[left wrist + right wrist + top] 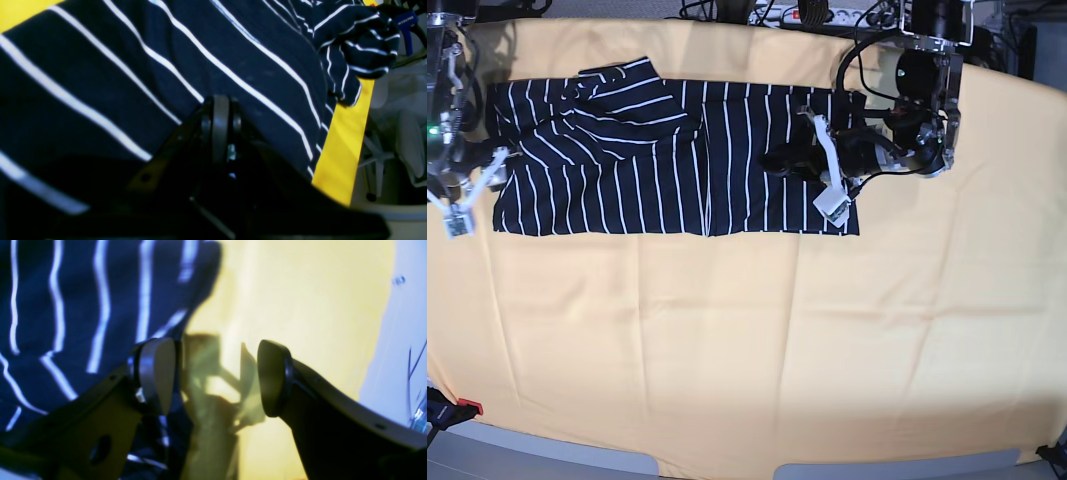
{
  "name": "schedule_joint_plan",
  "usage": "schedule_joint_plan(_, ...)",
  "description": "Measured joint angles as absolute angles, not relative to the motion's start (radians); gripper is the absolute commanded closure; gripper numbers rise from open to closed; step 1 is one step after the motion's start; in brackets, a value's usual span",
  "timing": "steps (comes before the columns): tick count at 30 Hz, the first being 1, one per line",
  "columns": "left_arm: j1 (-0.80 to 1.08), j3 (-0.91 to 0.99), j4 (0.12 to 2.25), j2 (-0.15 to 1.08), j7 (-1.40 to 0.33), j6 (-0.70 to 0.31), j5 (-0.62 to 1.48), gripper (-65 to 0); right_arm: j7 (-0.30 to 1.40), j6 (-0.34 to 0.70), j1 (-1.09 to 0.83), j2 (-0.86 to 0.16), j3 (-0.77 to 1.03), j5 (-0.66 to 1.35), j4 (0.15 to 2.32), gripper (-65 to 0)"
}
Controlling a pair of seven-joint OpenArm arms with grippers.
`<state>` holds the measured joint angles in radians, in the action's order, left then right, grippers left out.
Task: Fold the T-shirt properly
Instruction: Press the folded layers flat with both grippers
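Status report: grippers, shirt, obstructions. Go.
Left gripper shut, pressed on the T-shirt. Right gripper open, empty, beside the shirt's edge. Shirt lies spread on the yellow table, one sleeve folded over. Nothing in the way.

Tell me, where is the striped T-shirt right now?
In the base view the T-shirt lies spread across the far part of the yellow table, stretching between the two arms.

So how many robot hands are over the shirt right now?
1. The left hand sits shut over the T-shirt near its right end. The right hand is open, just off the shirt's left edge.
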<state>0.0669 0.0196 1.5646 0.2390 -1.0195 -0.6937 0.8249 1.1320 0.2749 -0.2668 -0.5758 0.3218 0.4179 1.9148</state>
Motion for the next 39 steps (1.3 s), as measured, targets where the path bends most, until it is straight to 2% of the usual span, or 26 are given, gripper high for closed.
schedule_joint_plan(6,0.069,0.019,1.565,0.28,-1.017,-0.698,0.857,0.0,1.125,0.389,-0.339,-0.534,0.613,0.691,1.883,-40.9)
schedule_joint_plan(11,0.069,0.019,1.565,0.289,-1.02,-0.698,0.868,0.0,1.132,0.49,-0.336,-0.489,0.725,0.91,1.708,-40.9)
schedule_joint_plan(16,0.069,0.019,1.565,0.289,-1.021,-0.698,0.867,0.0,1.153,0.573,-0.325,-0.485,0.727,1.053,1.505,-40.9)
schedule_joint_plan(21,0.069,0.019,1.565,0.289,-1.021,-0.698,0.867,0.0,1.19,0.631,-0.286,-0.489,0.728,1.152,1.394,-40.9)
schedule_joint_plan(26,0.069,0.019,1.565,0.289,-1.02,-0.698,0.868,0.0,1.187,0.675,-0.283,-0.493,0.649,1.188,1.381,-40.9)
schedule_joint_plan(39,0.069,0.019,1.565,0.289,-1.021,-0.698,0.867,0.0,1.121,0.686,-0.269,-0.504,0.415,1.255,1.394,-40.7)
